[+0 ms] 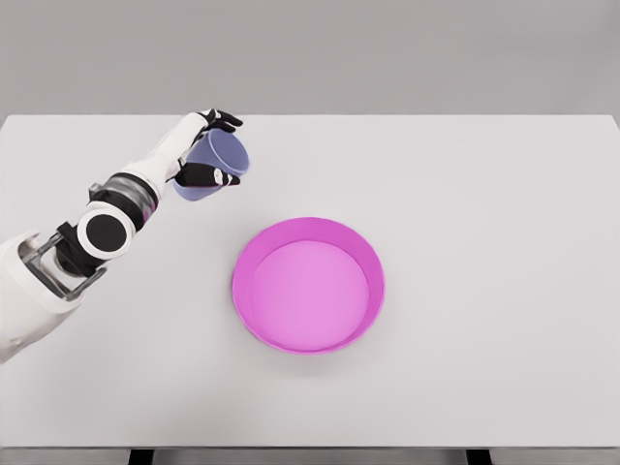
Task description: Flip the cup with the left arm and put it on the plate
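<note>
A blue-violet cup [215, 163] is held tilted above the table at the upper left, its open mouth facing up and to the right. My left hand [209, 147] is shut on the cup, with dark fingertips [223, 120] over its top edge and the thumb along its lower side. The arm reaches in from the lower left. A round magenta plate [367, 262] with a raised rim lies on the table centre, to the lower right of the cup and apart from it. The right arm does not show.
The white table [504, 194] fills the view, with its far edge near the top and its front edge near the bottom. Dark table legs show under the front edge.
</note>
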